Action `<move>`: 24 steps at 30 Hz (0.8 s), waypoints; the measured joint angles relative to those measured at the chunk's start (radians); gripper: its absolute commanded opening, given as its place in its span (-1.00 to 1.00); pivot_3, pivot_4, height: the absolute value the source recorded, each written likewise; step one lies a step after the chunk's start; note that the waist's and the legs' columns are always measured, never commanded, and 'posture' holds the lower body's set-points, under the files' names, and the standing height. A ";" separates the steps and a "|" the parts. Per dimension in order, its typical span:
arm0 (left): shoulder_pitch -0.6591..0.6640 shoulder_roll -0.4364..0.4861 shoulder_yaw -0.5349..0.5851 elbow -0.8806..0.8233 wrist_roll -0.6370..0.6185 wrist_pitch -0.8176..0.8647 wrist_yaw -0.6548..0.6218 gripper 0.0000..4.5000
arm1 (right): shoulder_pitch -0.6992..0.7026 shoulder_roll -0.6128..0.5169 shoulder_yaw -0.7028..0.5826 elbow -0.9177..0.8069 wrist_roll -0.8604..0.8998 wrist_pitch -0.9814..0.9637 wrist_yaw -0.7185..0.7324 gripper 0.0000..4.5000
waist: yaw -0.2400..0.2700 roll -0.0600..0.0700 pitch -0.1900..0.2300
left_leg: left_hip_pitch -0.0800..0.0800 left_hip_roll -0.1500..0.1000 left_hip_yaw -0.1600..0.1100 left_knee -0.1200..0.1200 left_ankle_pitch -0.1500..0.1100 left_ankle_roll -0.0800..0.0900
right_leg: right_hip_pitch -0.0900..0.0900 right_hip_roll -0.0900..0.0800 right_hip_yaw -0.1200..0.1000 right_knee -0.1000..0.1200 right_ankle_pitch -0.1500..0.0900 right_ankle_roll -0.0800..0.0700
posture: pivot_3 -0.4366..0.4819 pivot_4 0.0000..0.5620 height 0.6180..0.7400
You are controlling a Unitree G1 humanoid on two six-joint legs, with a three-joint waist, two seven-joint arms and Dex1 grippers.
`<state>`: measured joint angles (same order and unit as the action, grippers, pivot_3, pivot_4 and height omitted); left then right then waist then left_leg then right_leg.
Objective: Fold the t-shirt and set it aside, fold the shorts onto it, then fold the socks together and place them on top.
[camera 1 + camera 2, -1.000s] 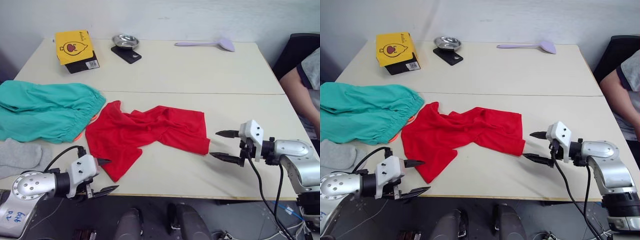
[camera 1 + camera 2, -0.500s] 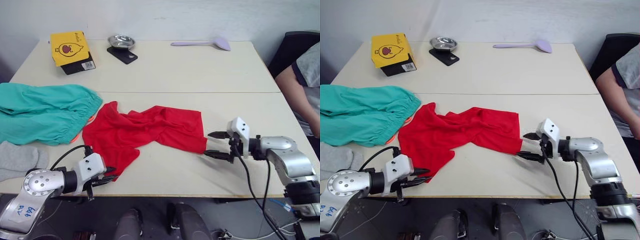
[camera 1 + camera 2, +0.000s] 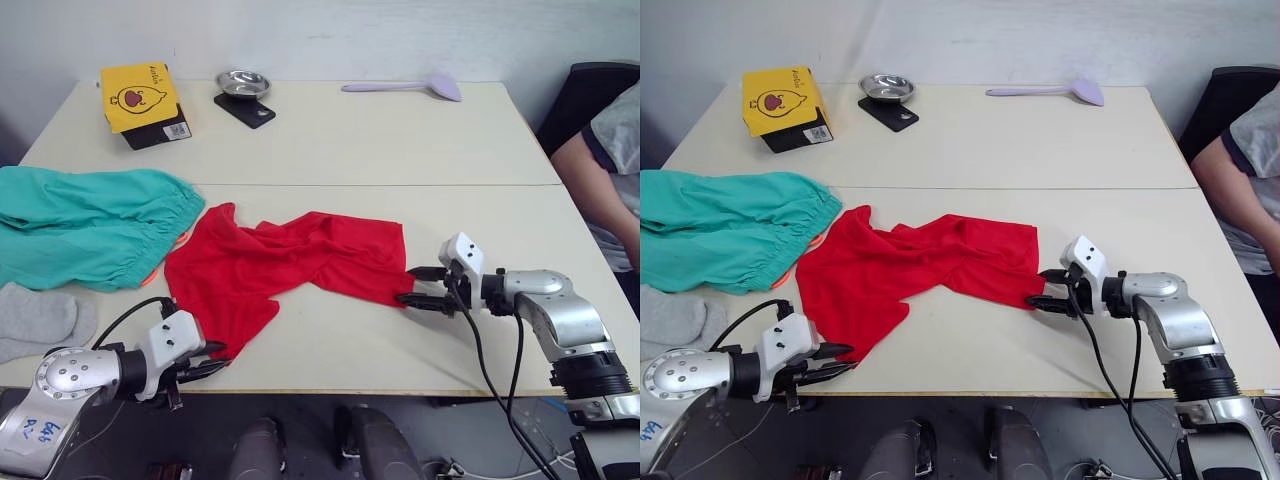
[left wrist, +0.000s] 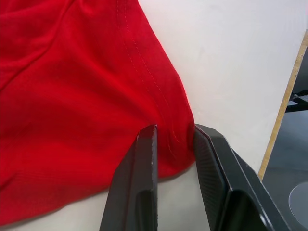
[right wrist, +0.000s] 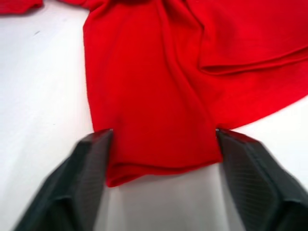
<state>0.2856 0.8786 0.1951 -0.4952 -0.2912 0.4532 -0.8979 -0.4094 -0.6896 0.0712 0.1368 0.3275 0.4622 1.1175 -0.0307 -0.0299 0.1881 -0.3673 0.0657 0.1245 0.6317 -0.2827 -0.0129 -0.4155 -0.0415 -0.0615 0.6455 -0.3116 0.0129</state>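
Both tools have closed in on one t-shirt [image 3: 290, 268].

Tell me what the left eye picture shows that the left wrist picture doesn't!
The left eye view takes in the teal shorts, a grey sock, the yellow box, the metal bowl, the purple spoon, the right gripper at the shirt's far corner, and a person's arm. The left wrist view shows, up close, the stitched hem between the left gripper's partly closed jaws. Both show the red t-shirt on the table.
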 measured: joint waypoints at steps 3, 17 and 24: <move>0.000 0.000 0.001 0.000 0.000 0.001 -0.001 -0.50 | 0.003 0.000 0.000 0.000 0.000 0.002 0.001 -0.41 | 0.000 0.000 0.000 | 0.000 0.000 0.000 0.000 0.000 0.000 | 0.000 0.000 0.000 0.000 0.000 0.000 | -0.05 -0.47 1.00; -0.011 0.000 0.077 0.048 -0.046 0.000 -0.053 -0.50 | 0.050 -0.058 -0.048 -0.067 0.074 0.038 0.079 -0.97 | 0.002 0.000 0.000 | -0.002 0.000 0.000 0.000 0.000 0.000 | -0.002 0.000 0.000 -0.001 0.000 0.000 | -0.05 -0.47 1.00; -0.052 0.000 0.167 0.108 -0.126 -0.008 -0.106 -0.50 | 0.075 -0.062 -0.102 -0.088 0.072 -0.138 0.117 -0.97 | 0.001 0.000 0.000 | -0.002 0.000 0.000 0.000 0.000 0.000 | -0.002 0.000 0.000 -0.001 0.000 0.000 | -0.05 -0.47 1.00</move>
<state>0.2340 0.8788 0.3617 -0.3874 -0.4173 0.4448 -1.0038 -0.3340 -0.7514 -0.0310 0.0485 0.3992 0.3243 1.2349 -0.0293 -0.0294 0.1884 -0.3693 0.0655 0.1246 0.6316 -0.2829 -0.0129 -0.4173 -0.0415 -0.0619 0.6449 -0.3117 0.0128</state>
